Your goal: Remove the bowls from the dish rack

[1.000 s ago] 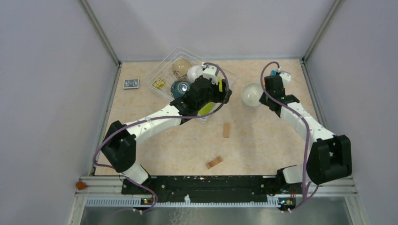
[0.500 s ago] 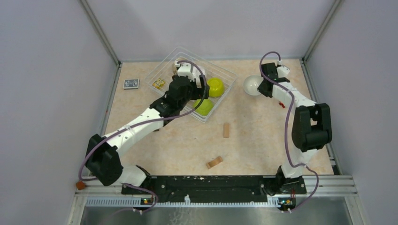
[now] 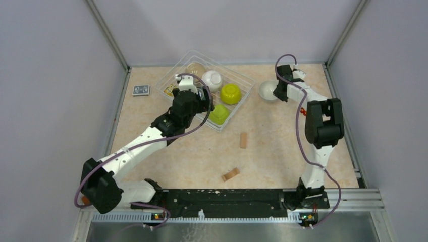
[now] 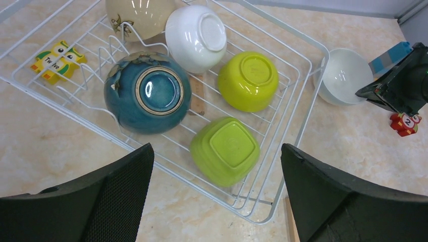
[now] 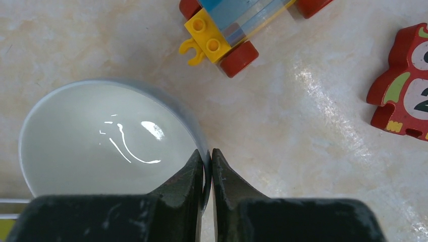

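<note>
The wire dish rack (image 4: 302,126) (image 3: 241,76) holds several upturned bowls: beige (image 4: 137,14), white (image 4: 196,36), dark teal (image 4: 148,92), round lime green (image 4: 248,80) and square lime green (image 4: 225,150). My left gripper (image 4: 216,152) (image 3: 201,95) hangs open above the rack's near edge, over the dark teal bowl, touching nothing. Right of the rack another white bowl (image 5: 101,143) (image 3: 266,91) stands mouth up. My right gripper (image 5: 205,152) (image 3: 279,91) is shut on its rim, one finger inside and one outside.
A yellow owl piece (image 4: 55,60) and a wooden block (image 4: 198,98) lie in the rack. A toy brick car (image 5: 237,22) and a red owl piece (image 5: 404,96) lie beside the held bowl. Two wooden blocks (image 3: 243,139) (image 3: 230,174) and a small card (image 3: 141,89) lie on the table.
My left arm drew back leftward from the rack's right end and its gripper opened wide, uncovering the lime bowls. My right arm swung the white bowl farther back and lower.
</note>
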Available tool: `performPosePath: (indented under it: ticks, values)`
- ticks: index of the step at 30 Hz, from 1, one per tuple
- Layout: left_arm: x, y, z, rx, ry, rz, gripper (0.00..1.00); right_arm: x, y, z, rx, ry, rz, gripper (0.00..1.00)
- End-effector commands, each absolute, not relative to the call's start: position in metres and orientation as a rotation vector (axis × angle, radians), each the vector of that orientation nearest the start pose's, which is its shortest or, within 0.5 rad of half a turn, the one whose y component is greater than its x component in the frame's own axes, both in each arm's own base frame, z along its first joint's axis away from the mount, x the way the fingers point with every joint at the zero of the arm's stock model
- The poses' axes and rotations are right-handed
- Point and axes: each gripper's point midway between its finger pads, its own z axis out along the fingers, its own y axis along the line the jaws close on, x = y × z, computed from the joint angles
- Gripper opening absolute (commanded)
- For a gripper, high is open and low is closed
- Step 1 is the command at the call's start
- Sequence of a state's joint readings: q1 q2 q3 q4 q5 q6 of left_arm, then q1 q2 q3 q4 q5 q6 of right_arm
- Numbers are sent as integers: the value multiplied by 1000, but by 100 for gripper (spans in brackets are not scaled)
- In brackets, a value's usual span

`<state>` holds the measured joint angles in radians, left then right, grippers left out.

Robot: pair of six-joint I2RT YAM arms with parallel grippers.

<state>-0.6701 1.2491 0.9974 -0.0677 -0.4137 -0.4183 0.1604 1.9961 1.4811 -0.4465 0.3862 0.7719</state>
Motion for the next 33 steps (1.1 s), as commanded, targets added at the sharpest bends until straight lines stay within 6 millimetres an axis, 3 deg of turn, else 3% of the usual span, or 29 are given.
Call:
performPosePath:
  ticks: [1,4,7,9,15,21,25,30,33]
  values:
    - [354,-200,260,-99,1823,-351,99,514,36,92,889,2183,-20,10]
    - [355,-200,257,-101,1828,-344,99,513,35,89,874,2199,-14,22]
    - [356,-200,254,-102,1835,-339,99,512,32,96,856,2189,-20,51]
    - [356,-200,253,-101,1836,-335,99,510,29,105,835,2172,-31,61]
    - [360,-201,257,-52,1840,-314,99,500,17,149,757,2097,-73,65]
    - [376,-207,252,-68,1877,-379,99,479,23,188,647,2011,-7,71]
    - [391,-200,245,-86,1898,-371,99,460,46,208,508,1975,134,74]
    - [405,-187,228,-36,1987,-344,99,424,93,221,287,1946,370,74]
    - [409,-188,224,40,1992,-395,99,401,123,224,159,1922,509,74]
